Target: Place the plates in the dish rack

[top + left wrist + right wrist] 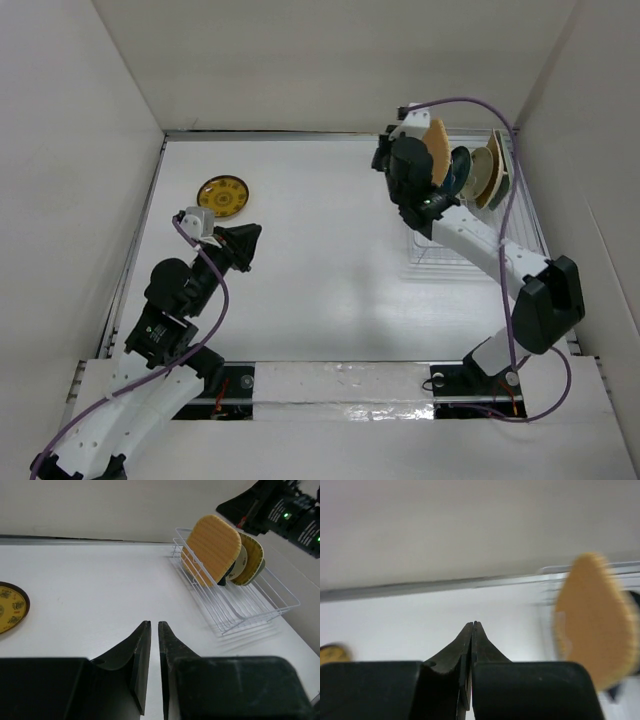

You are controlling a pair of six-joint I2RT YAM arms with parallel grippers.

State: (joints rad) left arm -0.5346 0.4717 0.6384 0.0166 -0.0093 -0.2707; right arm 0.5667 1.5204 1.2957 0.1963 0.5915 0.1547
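The yellow plate [222, 195] lay flat near the far left corner, rack [440, 262] far right; left fingers [142, 650] nearly closed, right fingers [485, 652] pressed together, both empty, so fetching it would need the left widened.

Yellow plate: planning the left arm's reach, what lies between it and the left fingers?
Nothing but bare white table separates the yellow plate from the left fingers, as the top external and left wrist views show.

Nothing is readable: the white print on the right arm's black housing [278, 511] is blurred, and the yellow plate [10, 607] shows only indistinct marks.
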